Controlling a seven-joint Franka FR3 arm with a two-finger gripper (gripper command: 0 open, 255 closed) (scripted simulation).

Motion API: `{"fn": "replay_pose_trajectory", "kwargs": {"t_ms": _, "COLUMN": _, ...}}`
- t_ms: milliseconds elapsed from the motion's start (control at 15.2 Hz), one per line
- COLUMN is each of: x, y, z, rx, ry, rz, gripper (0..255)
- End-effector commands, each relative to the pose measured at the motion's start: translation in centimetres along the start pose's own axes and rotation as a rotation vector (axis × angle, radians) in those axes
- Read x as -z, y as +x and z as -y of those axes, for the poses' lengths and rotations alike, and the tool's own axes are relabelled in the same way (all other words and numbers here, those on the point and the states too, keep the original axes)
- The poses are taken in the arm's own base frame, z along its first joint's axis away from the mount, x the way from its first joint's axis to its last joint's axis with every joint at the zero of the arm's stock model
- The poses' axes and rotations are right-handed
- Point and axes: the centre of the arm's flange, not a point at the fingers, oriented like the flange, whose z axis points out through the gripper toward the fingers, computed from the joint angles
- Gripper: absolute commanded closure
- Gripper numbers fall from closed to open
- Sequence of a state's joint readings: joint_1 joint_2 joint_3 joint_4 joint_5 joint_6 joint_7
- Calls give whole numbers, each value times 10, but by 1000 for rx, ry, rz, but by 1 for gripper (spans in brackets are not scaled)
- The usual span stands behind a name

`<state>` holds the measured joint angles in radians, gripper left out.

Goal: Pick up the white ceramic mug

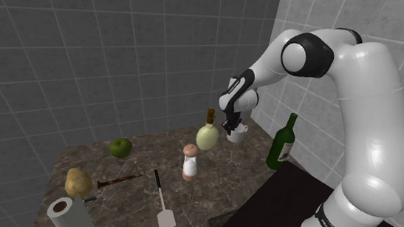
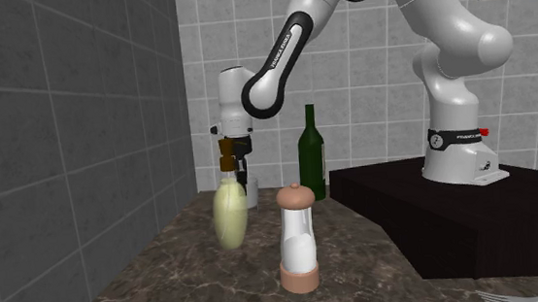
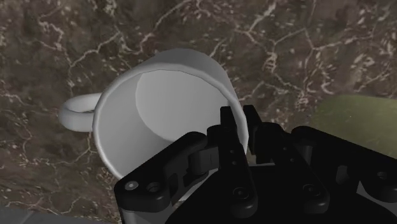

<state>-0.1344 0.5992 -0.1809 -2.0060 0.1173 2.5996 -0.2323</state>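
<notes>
Wrist view: the black jaws are clenched on the rim of the white round mug (image 3: 167, 105). One finger is inside the cup and the other outside, so the thin wall is pinched between them. The mug's open mouth faces the camera, and its loop handle (image 3: 77, 116) sticks out on the side away from the jaws. The dark veined marble desk (image 3: 299, 44) spreads behind it.

In the shoulder view the mug (image 1: 237, 134) hangs directly under the jaws at the far end of the desk (image 1: 130, 204), near the grey tiled wall. It is just beside the pale yellow-green bottle with a brown neck (image 1: 208, 134). The dark green glass wine bottle (image 1: 284, 142) stands further to that view's right. I cannot tell whether the mug's base touches the desk.

Nearer the camera stand a white and tan grinder (image 1: 189, 162), a green apple (image 1: 120, 146), a tan potato (image 1: 76, 182), a white paper towel roll (image 1: 70, 222) and a black-handled spatula (image 1: 163, 207).

In the second exterior view the mug (image 2: 252, 192) is partly hidden behind the pale bottle (image 2: 230, 213), with the grinder (image 2: 297, 239) in front.
</notes>
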Motion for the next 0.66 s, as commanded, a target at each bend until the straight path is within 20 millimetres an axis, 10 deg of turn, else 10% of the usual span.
{"fn": "replay_pose_trajectory", "kwargs": {"t_ms": 0, "x": 11, "y": -1, "z": -1, "rx": 0, "ry": 0, "rz": 0, "gripper": 255}}
{"fn": "replay_pose_trajectory", "kwargs": {"t_ms": 594, "x": 49, "y": -1, "z": -2, "rx": 0, "ry": 0, "rz": 0, "gripper": 255}}
